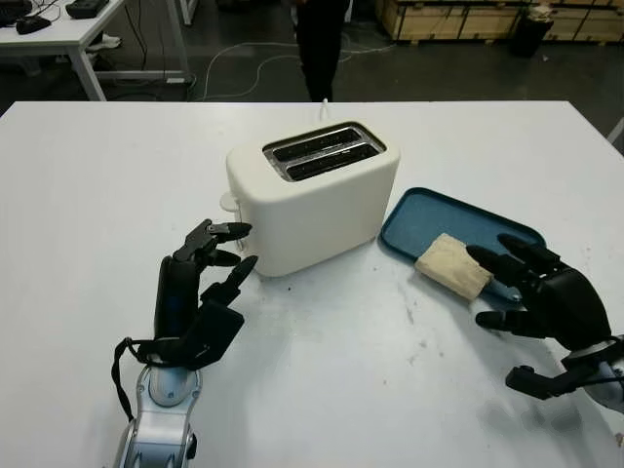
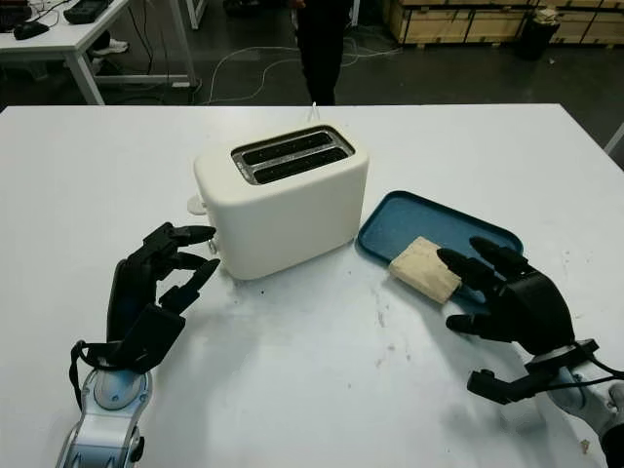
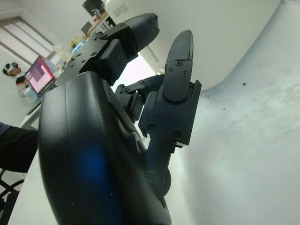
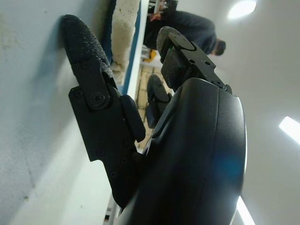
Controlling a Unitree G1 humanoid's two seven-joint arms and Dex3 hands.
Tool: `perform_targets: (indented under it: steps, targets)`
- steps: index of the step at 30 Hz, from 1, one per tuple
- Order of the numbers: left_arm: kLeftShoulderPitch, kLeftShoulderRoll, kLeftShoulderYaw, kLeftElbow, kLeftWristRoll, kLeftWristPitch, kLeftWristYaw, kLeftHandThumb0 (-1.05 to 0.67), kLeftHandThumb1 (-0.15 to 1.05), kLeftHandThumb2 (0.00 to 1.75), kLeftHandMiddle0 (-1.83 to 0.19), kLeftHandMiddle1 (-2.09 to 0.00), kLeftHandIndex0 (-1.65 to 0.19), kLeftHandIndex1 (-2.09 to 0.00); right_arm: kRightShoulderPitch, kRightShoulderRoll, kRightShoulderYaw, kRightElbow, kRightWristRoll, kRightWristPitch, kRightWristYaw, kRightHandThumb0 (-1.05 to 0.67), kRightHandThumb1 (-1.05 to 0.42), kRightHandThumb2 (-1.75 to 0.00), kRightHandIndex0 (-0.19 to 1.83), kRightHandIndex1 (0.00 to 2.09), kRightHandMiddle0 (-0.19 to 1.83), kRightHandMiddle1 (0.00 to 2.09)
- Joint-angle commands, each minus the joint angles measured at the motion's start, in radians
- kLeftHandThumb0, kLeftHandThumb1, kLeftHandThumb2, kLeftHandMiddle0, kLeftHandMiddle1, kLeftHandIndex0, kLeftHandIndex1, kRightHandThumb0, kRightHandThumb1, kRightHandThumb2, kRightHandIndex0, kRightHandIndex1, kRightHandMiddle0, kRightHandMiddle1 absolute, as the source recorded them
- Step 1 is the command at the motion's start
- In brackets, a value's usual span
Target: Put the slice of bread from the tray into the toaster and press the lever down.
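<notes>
Lying half on the middle of the blue tray's near edge, the slice of bread point(image 1: 452, 264) has its long axis running from far left to near right, its near right end pointing at the right hand point(image 1: 542, 292). The bread's near edge overhangs the tray's rim towards the white table point(image 1: 341, 380). The right hand sits just beside that end, over the tray's near right part, its fingers reaching towards the bread; one fingertip point(image 1: 480, 256) comes right up to the slice, though whether it touches cannot be told. This hand holds nothing and is open. In the right wrist view one finger point(image 4: 84, 42) stands just beside the bread point(image 4: 124, 28) with the tray's blue edge behind it.

The tray is to the right of the white toaster point(image 1: 312, 200), just beside its near right corner. The toaster stands at the middle of the table with its two slots point(image 1: 322, 151) facing up, their length running left to right and slightly far. A small white lever point(image 1: 229, 202) juts from its left end.

The left hand point(image 1: 200, 292) is near the toaster's left near corner, below the lever, with fingers raised and lightly bent towards the toaster's side and nothing in its grasp. In the left wrist view its fingertips point(image 3: 180, 51) are close to the toaster's white wall point(image 3: 225, 37) but apart from it.

A person in dark clothes point(image 1: 320, 44) stands beyond the table's far edge.
</notes>
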Motion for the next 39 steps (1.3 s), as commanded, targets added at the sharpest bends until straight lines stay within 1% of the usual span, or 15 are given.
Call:
perform_targets:
  steps: [1,9,14,17,20,24,27,30,32,33,34,36,37,38,39]
  targets:
    - [0.000,0.003,0.000,0.010,0.004,-0.022,0.005,-0.34,0.92,0.21,-0.53,-1.22,-0.59,-0.72,-0.009,0.004,0.030,0.020,0.007,0.008,-0.030,-0.64,-0.77,0.00,0.48,0.06,0.55,0.05]
    - [0.004,0.001,0.001,0.005,0.004,-0.018,0.006,-0.34,0.92,0.20,-0.53,-1.21,-0.59,-0.72,-0.048,0.022,0.141,0.089,-0.028,0.053,-0.166,-0.58,-0.81,-0.01,0.56,0.06,0.63,0.04]
    - [0.005,0.003,0.001,0.005,0.007,-0.026,0.009,-0.34,0.92,0.20,-0.53,-1.21,-0.59,-0.71,-0.073,0.034,0.207,0.112,-0.038,0.088,-0.197,-0.56,-0.82,-0.01,0.58,0.05,0.63,0.03]
    - [0.007,0.004,0.000,-0.002,0.013,-0.022,0.009,-0.35,0.92,0.20,-0.53,-1.21,-0.59,-0.71,-0.076,0.024,0.225,0.081,-0.022,0.108,-0.148,-0.56,-0.84,-0.01,0.58,0.04,0.62,0.02]
    - [0.009,0.004,0.000,-0.008,0.013,-0.019,0.006,-0.36,0.92,0.20,-0.53,-1.20,-0.59,-0.71,-0.072,0.018,0.228,0.046,-0.009,0.119,-0.122,-0.56,-0.83,0.00,0.60,0.04,0.63,0.02]
    - [0.014,0.005,0.001,-0.011,0.002,-0.023,0.000,-0.37,0.92,0.19,-0.52,-1.19,-0.59,-0.71,-0.052,0.001,0.212,-0.032,0.022,0.095,-0.069,-0.61,-0.85,-0.01,0.60,0.03,0.63,0.01]
    - [0.016,0.005,-0.001,-0.015,0.003,-0.020,-0.003,-0.37,0.92,0.19,-0.52,-1.18,-0.59,-0.71,-0.026,-0.014,0.195,-0.109,0.036,0.090,-0.038,-0.61,-0.87,-0.02,0.60,0.03,0.63,0.01]
    - [0.018,0.004,-0.002,-0.016,0.005,-0.020,-0.002,-0.36,0.92,0.19,-0.52,-1.17,-0.59,-0.71,-0.002,-0.031,0.182,-0.178,0.019,0.106,-0.046,-0.57,-0.89,-0.02,0.62,0.03,0.64,0.01]
    - [0.018,0.004,-0.002,-0.017,0.003,-0.022,-0.002,-0.36,0.92,0.18,-0.52,-1.17,-0.59,-0.71,0.006,-0.035,0.178,-0.203,-0.002,0.125,-0.075,-0.53,-0.90,-0.01,0.66,0.05,0.68,0.03]
    - [0.018,0.004,-0.002,-0.018,0.001,-0.021,-0.004,-0.36,0.92,0.18,-0.52,-1.17,-0.59,-0.71,0.011,-0.036,0.177,-0.218,-0.025,0.149,-0.106,-0.52,-0.90,-0.01,0.70,0.07,0.71,0.04]
    - [0.019,0.003,-0.003,-0.019,0.000,-0.019,-0.006,-0.37,0.92,0.18,-0.52,-1.16,-0.58,-0.70,0.015,-0.036,0.177,-0.234,-0.051,0.179,-0.140,-0.49,-0.90,-0.01,0.82,0.13,0.80,0.08]
    - [0.019,0.004,-0.003,-0.020,0.000,-0.016,-0.008,-0.38,0.92,0.19,-0.52,-1.16,-0.58,-0.70,0.017,-0.035,0.179,-0.250,-0.090,0.220,-0.198,-0.46,-0.92,-0.02,0.96,0.20,0.92,0.13]
    - [0.019,0.004,-0.004,-0.020,0.002,-0.016,-0.007,-0.38,0.92,0.18,-0.53,-1.16,-0.58,-0.70,0.017,-0.034,0.182,-0.252,-0.107,0.239,-0.224,-0.45,-0.92,-0.04,1.06,0.28,1.02,0.16]
    - [0.019,0.004,-0.004,-0.020,0.002,-0.016,-0.007,-0.38,0.92,0.18,-0.53,-1.16,-0.59,-0.70,0.016,-0.031,0.184,-0.254,-0.123,0.262,-0.244,-0.45,-0.92,-0.05,1.09,0.32,1.06,0.17]
    - [0.019,0.003,-0.004,-0.020,0.000,-0.018,-0.008,-0.37,0.92,0.18,-0.53,-1.16,-0.59,-0.70,0.015,-0.029,0.186,-0.255,-0.138,0.284,-0.263,-0.47,-0.92,-0.07,1.05,0.65,1.11,0.24]
